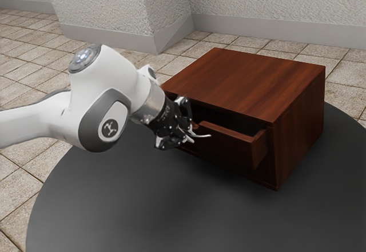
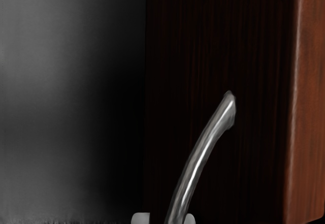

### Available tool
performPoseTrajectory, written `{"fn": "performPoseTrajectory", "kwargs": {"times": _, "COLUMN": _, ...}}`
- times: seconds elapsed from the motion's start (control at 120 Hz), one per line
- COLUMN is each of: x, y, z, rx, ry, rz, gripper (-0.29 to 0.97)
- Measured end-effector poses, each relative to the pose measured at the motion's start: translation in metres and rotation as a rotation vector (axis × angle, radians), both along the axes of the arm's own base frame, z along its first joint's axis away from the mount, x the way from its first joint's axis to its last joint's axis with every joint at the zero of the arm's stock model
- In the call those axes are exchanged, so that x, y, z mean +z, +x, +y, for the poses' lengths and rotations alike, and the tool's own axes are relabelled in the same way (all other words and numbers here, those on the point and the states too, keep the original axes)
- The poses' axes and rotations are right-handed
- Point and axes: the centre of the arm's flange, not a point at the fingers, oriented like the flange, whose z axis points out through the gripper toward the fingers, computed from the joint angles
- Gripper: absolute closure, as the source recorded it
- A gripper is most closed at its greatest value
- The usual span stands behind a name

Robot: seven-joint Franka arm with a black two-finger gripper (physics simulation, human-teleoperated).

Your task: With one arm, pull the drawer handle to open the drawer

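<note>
Drawer [image 1: 231, 144]: partly open, its front standing out from the cabinet [image 1: 251, 83] face, with a dark gap showing above it. Handle [image 1: 201, 135]: a curved silver bar on the drawer front, around its middle. Hand [image 1: 189, 133]: my black hand pinches the handle. In the wrist view the handle [image 2: 205, 153] runs down between two pale pads [image 2: 140, 219], one on each side of it. Arm [image 1: 97, 112]: white, entering from the exterior view's left and reaching to the drawer front. Cabinet: dark red wood, resting on the round dark bench [image 1: 143, 206], toward the exterior view's right. Floor [image 1: 34, 75]: beige tiles around the bench.
</note>
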Motion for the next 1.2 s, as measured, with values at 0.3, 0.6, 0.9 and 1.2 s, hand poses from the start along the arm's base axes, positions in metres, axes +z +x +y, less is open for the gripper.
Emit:
{"fn": "performPoseTrajectory", "kwargs": {"times": 0.3, "x": 0.004, "y": -0.033, "z": 0.005, "rx": 0.011, "ry": -0.023, "rz": 0.008, "gripper": 0.77}}
{"fn": "performPoseTrajectory", "kwargs": {"times": 0.6, "x": 0.009, "y": -0.069, "z": 0.016, "rx": 0.032, "ry": -0.043, "rz": 0.000, "gripper": 0.77}}
{"fn": "performPoseTrajectory", "kwargs": {"times": 0.9, "x": 0.014, "y": -0.107, "z": 0.023, "rx": 0.051, "ry": -0.024, "rz": -0.021, "gripper": 0.75}}
{"fn": "performPoseTrajectory", "kwargs": {"times": 1.2, "x": 0.018, "y": -0.138, "z": 0.020, "rx": 0.055, "ry": -0.022, "rz": -0.045, "gripper": 0.78}}
